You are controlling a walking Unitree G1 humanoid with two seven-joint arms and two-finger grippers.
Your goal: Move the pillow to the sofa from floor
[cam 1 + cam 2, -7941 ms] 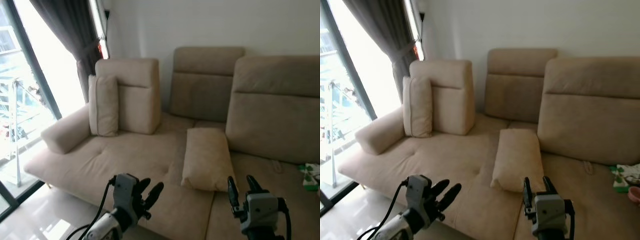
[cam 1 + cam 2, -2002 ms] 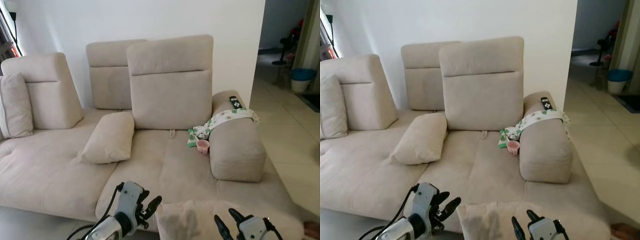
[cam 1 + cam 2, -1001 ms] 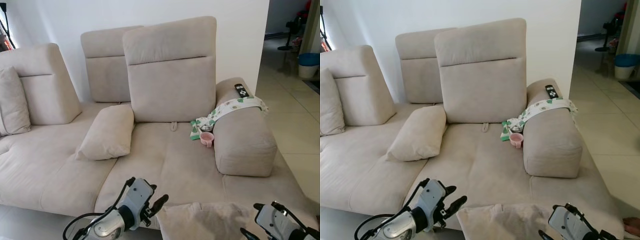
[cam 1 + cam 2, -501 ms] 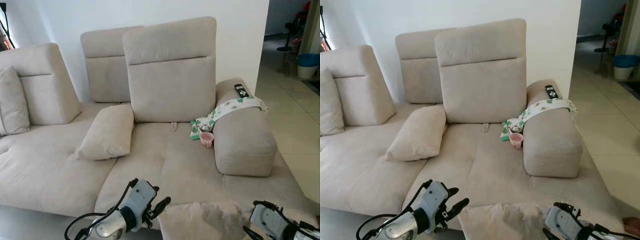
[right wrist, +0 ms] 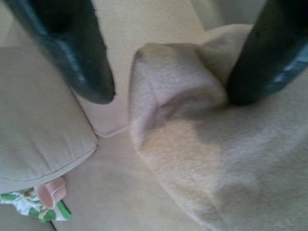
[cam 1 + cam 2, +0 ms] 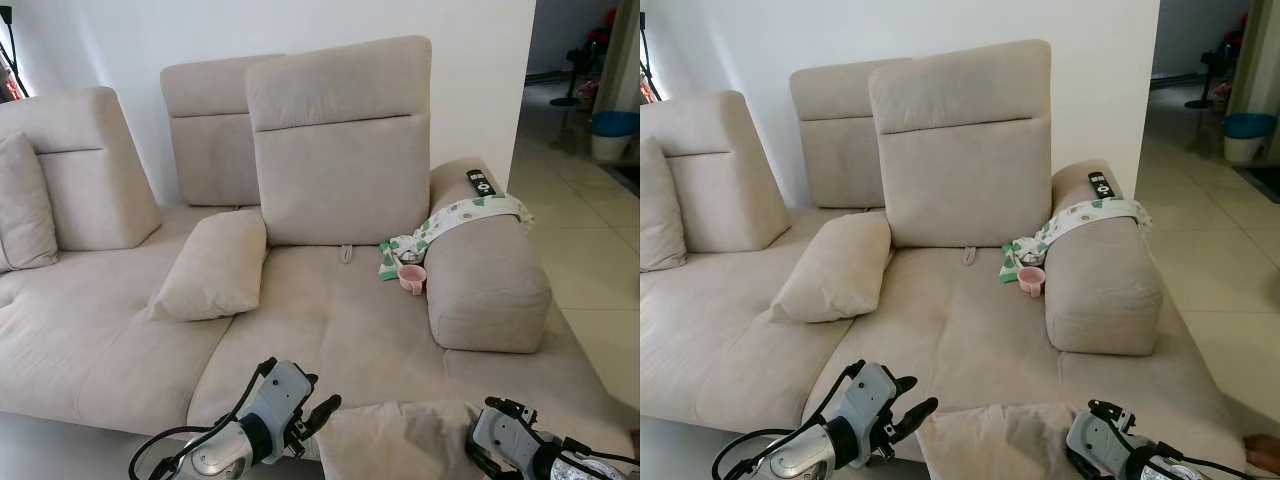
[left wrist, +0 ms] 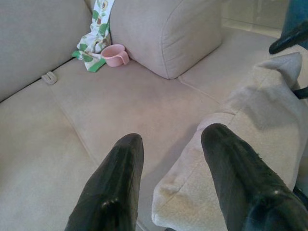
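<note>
Beige pillow [image 6: 400, 440] on sofa [image 6: 330, 330] edge between spread fingers [image 7: 120, 183]; pink cup [image 6: 411, 279], cloth [image 6: 450, 218] beyond.

A beige sofa [image 6: 330, 330] carries a pillow [image 6: 212, 266] left of its tall back cushion, another pillow [image 6: 400, 442] at the front edge, a pink cup [image 6: 411, 278], a patterned cloth [image 6: 455, 215] and a remote [image 6: 481, 183] on the armrest.

Lighting: even, soft daylight across both eye views; no harsh glare; faint shadows under the sofa [image 6: 330, 330] cushions; hallway at far right dimmer. Sharpness: eye views clear. Right wrist view blurred, its black fingers [image 5: 77, 53] out of focus; left wrist view slightly soft.
</note>
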